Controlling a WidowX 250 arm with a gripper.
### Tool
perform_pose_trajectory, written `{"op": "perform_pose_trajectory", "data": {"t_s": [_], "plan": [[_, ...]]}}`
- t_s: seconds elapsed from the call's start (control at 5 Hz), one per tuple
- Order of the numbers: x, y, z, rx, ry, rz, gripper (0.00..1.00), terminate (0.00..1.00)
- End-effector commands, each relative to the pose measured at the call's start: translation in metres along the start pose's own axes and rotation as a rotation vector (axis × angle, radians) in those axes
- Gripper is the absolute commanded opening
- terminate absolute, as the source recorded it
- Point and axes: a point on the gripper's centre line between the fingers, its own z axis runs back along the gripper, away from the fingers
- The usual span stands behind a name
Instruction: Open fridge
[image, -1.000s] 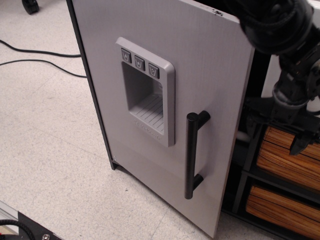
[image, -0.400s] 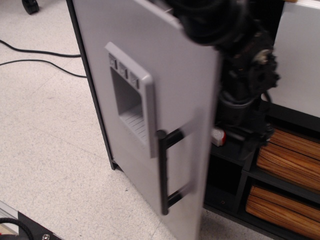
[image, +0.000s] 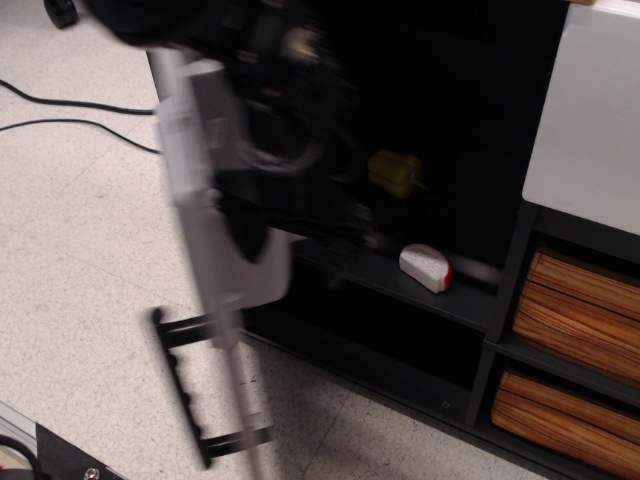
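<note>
Fridge door (image: 205, 250): seen almost edge-on and motion-blurred, swung far out to the left of the black frame; a second ago its grey face was turned to the camera and hid the interior.
Handle (image: 190, 385): the black bar is now seen from the side, low on the door, pointing out over the floor.
Fridge interior (image: 440, 120): exposed, black; a yellow item (image: 396, 172) and a white-and-red item (image: 427, 268) are revealed on the shelves.
Arm (image: 290, 110): a dark blur just behind the door's inner side, moved across from the right edge of the view.
Gripper: lost in the blur; whether it is wide, narrow or holding anything cannot be told.
Surroundings: white panel (image: 585, 110) with wood-coloured drawers (image: 575, 305) at right, unchanged; cables (image: 70, 120) on the floor.
Task meaning: the fridge is judged effectively open; only settling of the swing remains.
</note>
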Motion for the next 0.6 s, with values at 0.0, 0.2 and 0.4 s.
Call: {"op": "perform_pose_trajectory", "data": {"t_s": [0.0,0.2,0.4], "plan": [[-0.0196,0.0366,0.0078,0.017,-0.009,-0.038,1.00,0.00],[-0.0196,0.0366,0.0078,0.017,-0.009,-0.038,1.00,0.00],[-0.0196,0.0366,0.0078,0.017,-0.009,-0.038,1.00,1.00]]}}
